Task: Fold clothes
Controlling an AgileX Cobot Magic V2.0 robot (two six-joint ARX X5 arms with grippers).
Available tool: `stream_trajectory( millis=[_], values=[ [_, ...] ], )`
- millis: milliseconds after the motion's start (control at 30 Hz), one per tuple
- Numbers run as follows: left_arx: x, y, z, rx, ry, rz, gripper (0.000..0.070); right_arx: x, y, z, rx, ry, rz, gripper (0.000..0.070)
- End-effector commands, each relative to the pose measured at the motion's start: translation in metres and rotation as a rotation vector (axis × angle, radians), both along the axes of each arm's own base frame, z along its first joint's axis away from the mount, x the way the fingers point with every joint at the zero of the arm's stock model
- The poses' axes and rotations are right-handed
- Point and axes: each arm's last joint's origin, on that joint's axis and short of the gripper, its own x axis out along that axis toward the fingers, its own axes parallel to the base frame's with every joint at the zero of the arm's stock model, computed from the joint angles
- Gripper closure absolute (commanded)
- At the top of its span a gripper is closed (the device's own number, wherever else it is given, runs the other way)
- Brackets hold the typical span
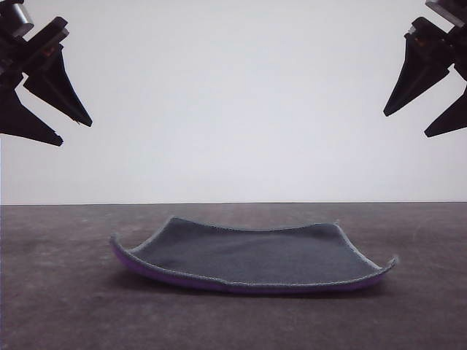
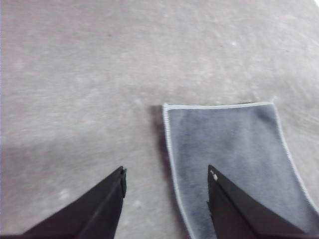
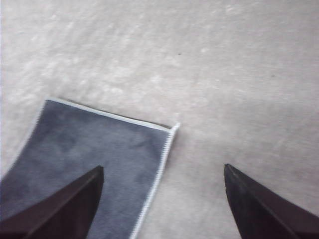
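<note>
Lying spread out on the grey tabletop (image 1: 58, 292), in the middle of the front view: the cloth (image 1: 252, 257), unfolded, dark grey face up, with a strip of bright purple underside showing along its near and left edges. Slightly curled up at the corners, with a pale stitched border running round it. High up on the left of the front view, well apart from the cloth: the left end effector (image 1: 69, 131), fingers spread, holding nothing. High up on the right, likewise clear of the cloth: the right end effector (image 1: 406, 125), fingers also spread and empty. From the left wrist view, the left end effector (image 2: 167, 174) above one side edge of the cloth (image 2: 234, 154), one dark finger over bare tabletop (image 2: 99, 74), the other over grey fabric. From the right wrist view, the right end effector (image 3: 163, 172) above the opposite side edge of the cloth (image 3: 94, 149), near a corner, again one finger over fabric and one over tabletop (image 3: 224, 74).
</note>
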Motion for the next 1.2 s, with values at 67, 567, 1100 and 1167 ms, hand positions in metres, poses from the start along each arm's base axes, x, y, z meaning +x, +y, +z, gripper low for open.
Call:
stream_trajectory(
  millis=[67,567,1100,1167],
  values=[
    [0.016,-0.008,-0.01,-0.031,0.017,-0.03,0.0385,0.011,0.004,-0.008,0.027,0.023,0.044,0.0208],
    [0.087,-0.034,-0.084,-0.106,0.188,-0.108,0.0386,0.075,0.033,-0.081,0.118,0.194,0.118,0.0208],
    [0.147,-0.063,-0.108,-0.124,0.308,-0.182,0.0386,0.116,0.047,-0.117,0.151,0.309,0.125,0.0208],
    [0.146,-0.068,-0.11,-0.119,0.319,-0.193,0.0386,0.116,0.049,-0.119,0.157,0.32,0.132,0.0208]
  ],
)
